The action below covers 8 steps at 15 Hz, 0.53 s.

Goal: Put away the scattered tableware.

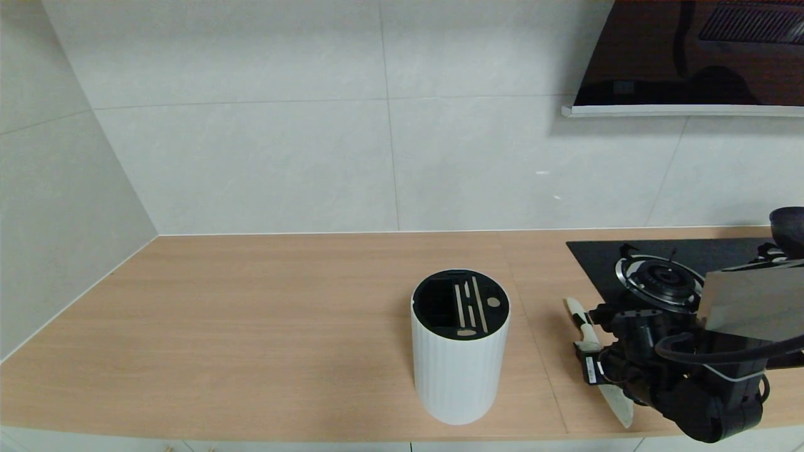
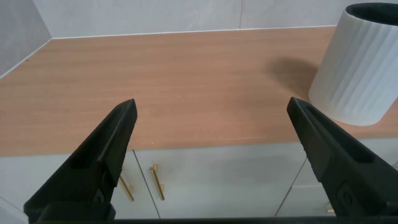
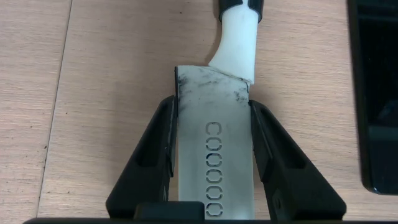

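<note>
A light wooden countertop (image 1: 282,301) runs along a tiled wall, with a black gas hob (image 1: 597,257) set into its back right corner. A white ribbed knife holder (image 1: 458,370) with a black slotted top stands upright near the front edge, a little right of centre.

Between the holder and the hob, close to the front edge, a kitchen knife (image 3: 214,162) lies flat with its pale handle pointing toward the wall. The right gripper (image 3: 211,104) is down over it, one finger pressed to each edge of the wide blade just below the handle, apparently clamped on it.

The left gripper (image 2: 211,109) hangs off the front edge, left of the holder, fingers spread wide and holding nothing.

The knife looks stiff, thin and light, its steel smooth and likely slippery. The blade's heel or the thicker handle offers the firmest hold.
</note>
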Motion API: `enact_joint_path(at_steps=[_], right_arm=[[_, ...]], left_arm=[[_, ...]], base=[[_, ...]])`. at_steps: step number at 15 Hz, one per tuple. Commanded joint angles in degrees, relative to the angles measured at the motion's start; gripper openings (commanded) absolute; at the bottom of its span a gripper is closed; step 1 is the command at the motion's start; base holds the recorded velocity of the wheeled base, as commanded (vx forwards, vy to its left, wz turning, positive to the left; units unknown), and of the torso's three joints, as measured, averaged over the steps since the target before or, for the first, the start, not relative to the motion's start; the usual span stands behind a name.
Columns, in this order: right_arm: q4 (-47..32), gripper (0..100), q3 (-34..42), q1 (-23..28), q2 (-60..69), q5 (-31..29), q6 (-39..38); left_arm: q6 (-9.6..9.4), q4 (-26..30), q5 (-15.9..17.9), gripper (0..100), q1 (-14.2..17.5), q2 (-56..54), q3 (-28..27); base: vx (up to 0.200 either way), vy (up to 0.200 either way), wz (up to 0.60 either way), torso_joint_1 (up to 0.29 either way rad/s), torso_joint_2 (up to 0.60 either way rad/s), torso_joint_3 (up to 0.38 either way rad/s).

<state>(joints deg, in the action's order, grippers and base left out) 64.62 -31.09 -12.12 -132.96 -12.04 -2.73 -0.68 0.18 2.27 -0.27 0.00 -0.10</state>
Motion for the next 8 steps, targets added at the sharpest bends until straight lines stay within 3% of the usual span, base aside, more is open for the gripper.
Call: enact_joint_path(at_steps=[1,8], right_arm=[[0.1,0,0.1,0.0,1.2,-0.1,0.0],[-0.6,0,5.1,-2.7,18.3,-0.1,-0.4]], left_arm=[[0.07,0.0,0.0,100,0.0,0.0,0.0],[-0.20,0.0,0.1,100,0.0,0.0,0.0]], base=[[0.000,0.000,0.00,0.000,0.00,0.000],[0.000,0.000,0.00,0.000,0.00,0.000]])
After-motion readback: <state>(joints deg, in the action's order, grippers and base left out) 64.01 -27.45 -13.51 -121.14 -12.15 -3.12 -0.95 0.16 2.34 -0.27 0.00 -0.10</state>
